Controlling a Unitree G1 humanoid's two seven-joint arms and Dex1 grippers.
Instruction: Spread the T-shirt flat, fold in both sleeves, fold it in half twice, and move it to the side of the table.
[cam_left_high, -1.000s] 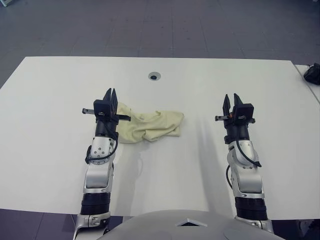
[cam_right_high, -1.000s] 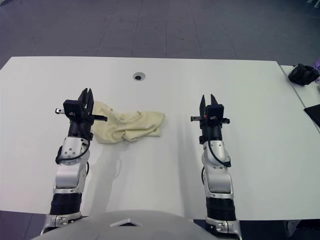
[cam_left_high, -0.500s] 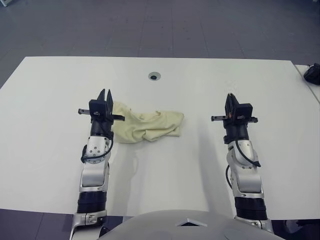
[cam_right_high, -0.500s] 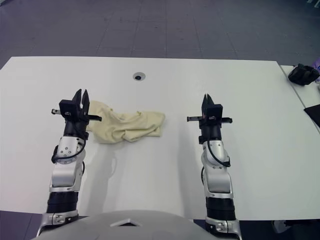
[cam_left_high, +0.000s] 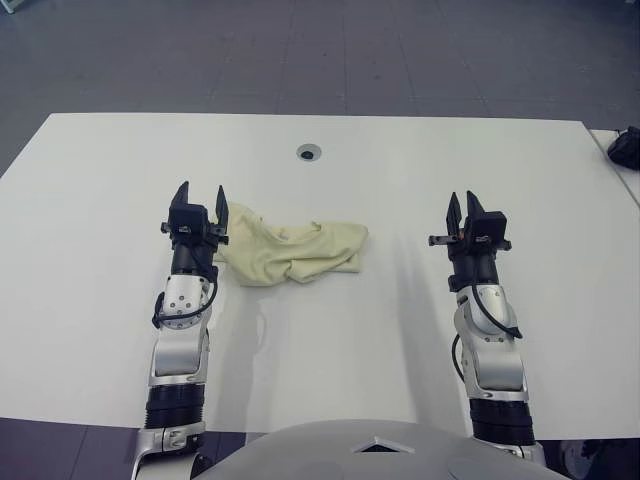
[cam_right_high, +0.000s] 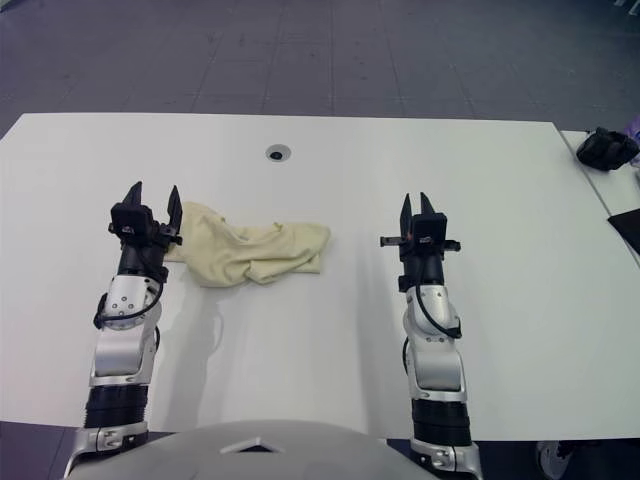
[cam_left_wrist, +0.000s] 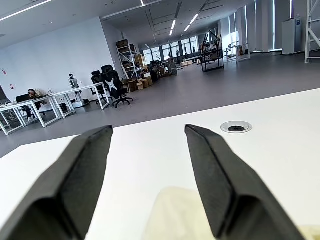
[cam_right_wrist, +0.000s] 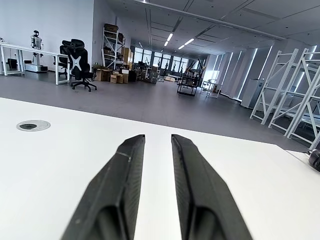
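Moved since a second ago: left gripper (cam_left_high: 201, 192), off the shirt's (cam_left_high: 295, 250) left end and out to just beside it, fingers now spread much wider, holding nothing. Shirt itself unmoved: a crumpled pale-yellow bunch on the worktop (cam_left_high: 330, 350), not yet spread. Beyond the shirt, a round cable port (cam_left_high: 309, 152). Well to the shirt's right, right gripper (cam_left_high: 461, 200), in much the same spot as before, fingers slightly parted, nothing between them.

Step in hand, by the look of it: spreading flat, barely begun. To do it well, lower the left fingers onto a single layer at the shirt's left end, not the whole bunch. Bring the right gripper across to the shirt's right end. Pinch, then draw apart low and evenly, to open the folds rather than drag the bunch.
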